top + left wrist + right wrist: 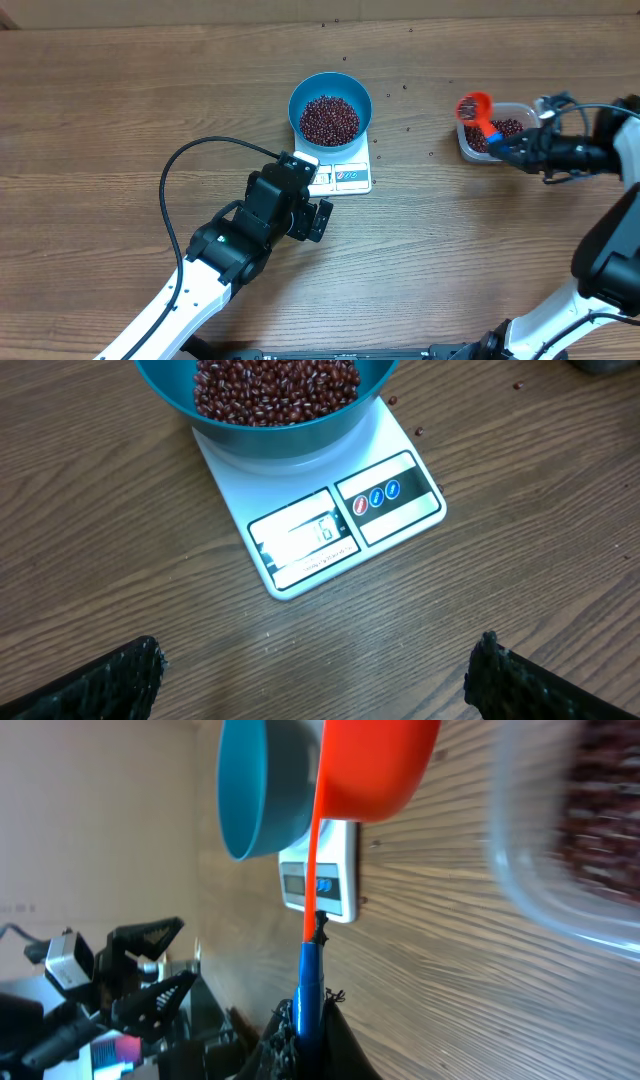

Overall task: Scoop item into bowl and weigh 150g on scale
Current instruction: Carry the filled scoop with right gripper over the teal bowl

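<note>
The blue bowl (330,88) stands on the white scale (352,180), filled with dark red beans (329,119). My left gripper (318,194) hovers just in front of the scale's display edge, open and holding nothing. In the left wrist view its fingertips (112,678) frame bare wood below the scale (345,525) and bowl (270,442). My right gripper (520,150) is shut on the blue handle of a red scoop (474,105). The scoop carries beans and hangs over the left end of a clear container (500,140). The right wrist view shows the scoop (375,770) and the gripper (310,1020).
The clear container (560,850) holds more beans (610,810) at the right of the table. A few stray beans (405,86) lie on the wood between bowl and container. The left arm's black cable (175,165) loops over the table at the left.
</note>
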Available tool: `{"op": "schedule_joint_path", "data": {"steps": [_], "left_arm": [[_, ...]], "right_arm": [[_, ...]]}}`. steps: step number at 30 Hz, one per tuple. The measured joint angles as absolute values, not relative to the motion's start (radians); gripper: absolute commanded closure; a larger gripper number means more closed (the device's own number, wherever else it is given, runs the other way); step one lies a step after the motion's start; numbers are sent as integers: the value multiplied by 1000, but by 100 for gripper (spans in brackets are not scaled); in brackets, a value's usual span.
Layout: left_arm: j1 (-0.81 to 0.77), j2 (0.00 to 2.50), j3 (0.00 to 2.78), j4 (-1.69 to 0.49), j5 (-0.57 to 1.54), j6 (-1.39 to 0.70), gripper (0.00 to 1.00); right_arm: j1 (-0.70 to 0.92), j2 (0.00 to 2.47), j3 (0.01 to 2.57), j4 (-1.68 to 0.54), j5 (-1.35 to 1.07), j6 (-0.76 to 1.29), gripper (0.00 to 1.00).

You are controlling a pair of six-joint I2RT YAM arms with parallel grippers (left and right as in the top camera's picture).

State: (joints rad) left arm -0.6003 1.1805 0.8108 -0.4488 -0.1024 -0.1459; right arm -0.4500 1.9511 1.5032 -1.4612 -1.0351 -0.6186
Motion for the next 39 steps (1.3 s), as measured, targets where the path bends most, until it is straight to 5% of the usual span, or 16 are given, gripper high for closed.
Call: {"op": "schedule_joint_path", "data": {"steps": [13, 21, 39], "left_arm": [[-600, 1180, 811, -449, -102, -146, 0], [-600, 1180, 811, -449, -102, -146, 1], [-600, 1180, 811, -449, -102, -146, 0]], "right_arm": [[-197, 1951, 1585, -1455, -1074, -613, 96], [-30, 1951, 1587, -1252, -1032, -435, 96], [316, 1951, 1869, -1210, -377, -130, 96]]}}
